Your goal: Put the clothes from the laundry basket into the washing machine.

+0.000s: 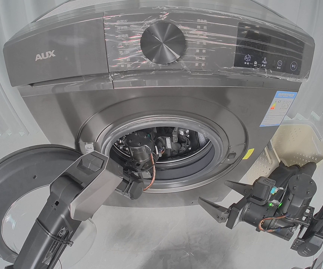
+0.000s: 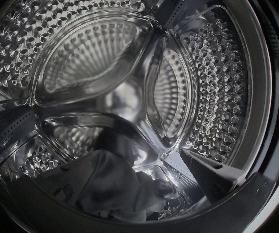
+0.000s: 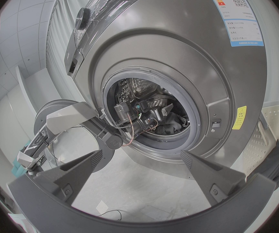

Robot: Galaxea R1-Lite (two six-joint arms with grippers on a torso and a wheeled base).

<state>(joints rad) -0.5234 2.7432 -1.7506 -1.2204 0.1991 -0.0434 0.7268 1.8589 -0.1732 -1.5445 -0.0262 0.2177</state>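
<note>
Left gripper (image 2: pixel 137 154) inside washing machine (image 1: pixel 75 105) drum (image 2: pixel 91 52), jaws wide, one side in front of dark garment (image 2: pixel 113 185) on drum bottom. Right gripper (image 1: pixel 212 191) outside, right of the opening, jaws wide, empty. Dark clothes (image 3: pixel 276 162) in laundry basket (image 1: pixel 299 142) at right, cut off. Energy label (image 1: pixel 279 108) print unreadable.

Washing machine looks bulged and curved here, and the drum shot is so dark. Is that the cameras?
Head view: a wide lens bows the washing machine, and its plastic film catches glare. Left wrist view: little light reaches inside the drum, so the metal glints while the garment lies in shadow. Right wrist view: strongest bulge, with dark corners.
</note>
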